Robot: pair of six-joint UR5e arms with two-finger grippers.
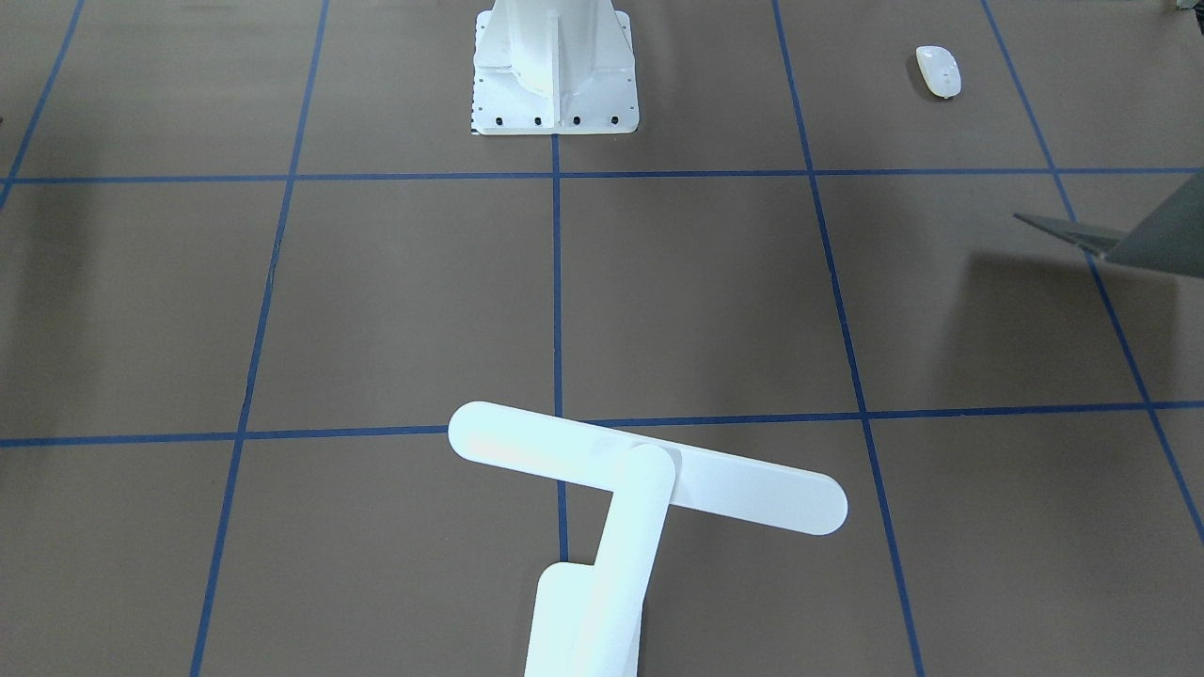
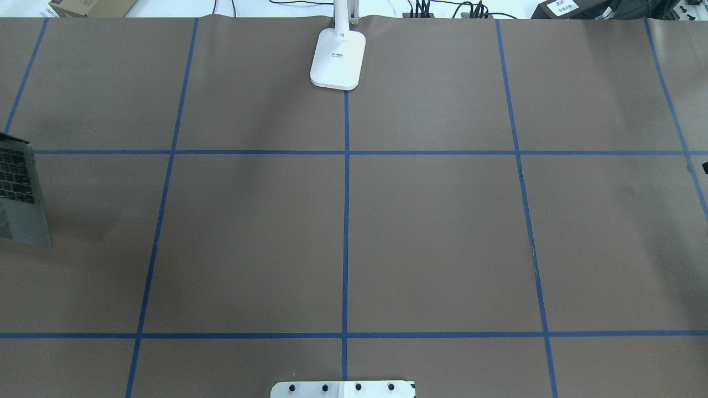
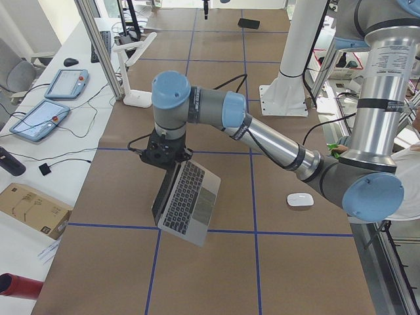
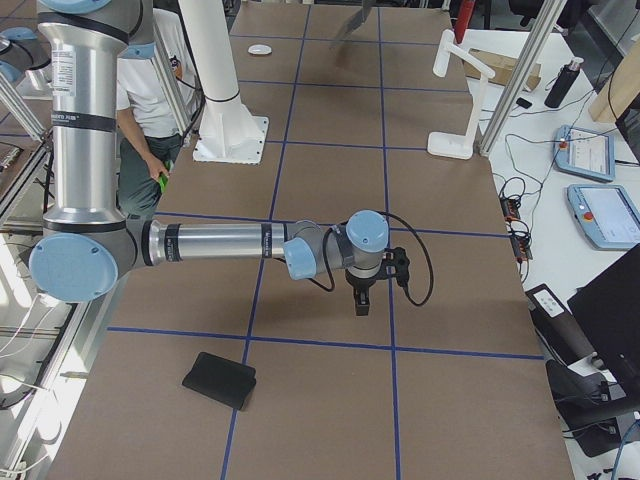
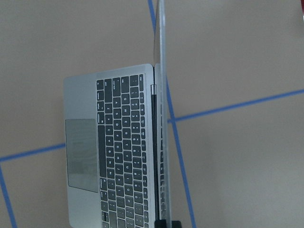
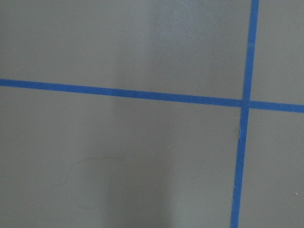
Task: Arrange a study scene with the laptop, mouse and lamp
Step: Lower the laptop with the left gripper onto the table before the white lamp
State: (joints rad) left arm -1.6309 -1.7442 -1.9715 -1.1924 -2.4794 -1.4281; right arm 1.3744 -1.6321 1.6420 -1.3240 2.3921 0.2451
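While the left hand (image 3: 170, 161) clamps its lid from above, the open laptop (image 3: 187, 202) hangs tilted over the desk (image 3: 216, 275).

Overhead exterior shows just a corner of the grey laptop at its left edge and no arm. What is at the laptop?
Observer: The left end effector is at the top edge of the open screen of the slim dark-grey metal laptop.
Operator: Where is the mouse?
Observer: The small white oval mouse lies on the table, apart from the laptop, on the robot's side of it.
Operator: And the right arm?
Observer: The right end effector points down over the table, far from the laptop.
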